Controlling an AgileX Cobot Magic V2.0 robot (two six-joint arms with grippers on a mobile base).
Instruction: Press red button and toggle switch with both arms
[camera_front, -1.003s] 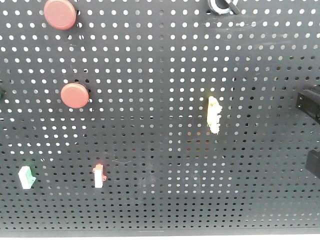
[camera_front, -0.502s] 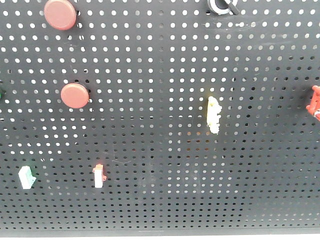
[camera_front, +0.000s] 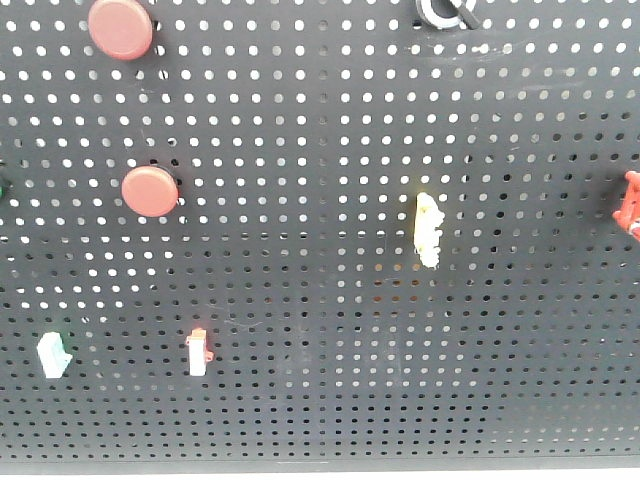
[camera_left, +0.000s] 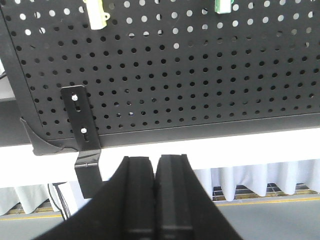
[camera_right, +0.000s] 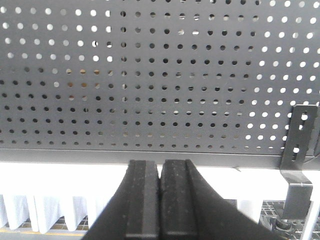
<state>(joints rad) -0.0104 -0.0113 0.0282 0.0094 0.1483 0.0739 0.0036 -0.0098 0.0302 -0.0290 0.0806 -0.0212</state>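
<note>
Front view: against the frame one second earlier, the dark gripper parts at the right edge are gone, exposing a red toggle (camera_front: 631, 205); the red button (camera_front: 121, 27), dull and flat, sits top left on the black pegboard (camera_front: 320, 300), the toggle switch (camera_front: 443, 12) at top centre. Left wrist view: the left gripper (camera_left: 155, 172) is fully closed, empty, below the pegboard's lower edge, pale curtains behind. Right wrist view: the right gripper (camera_right: 160, 175) is likewise closed and empty.

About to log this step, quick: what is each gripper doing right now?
Left gripper: closed, holding nothing, below the pegboard.
Right gripper: closed, holding nothing, below the board's lower edge.
</note>
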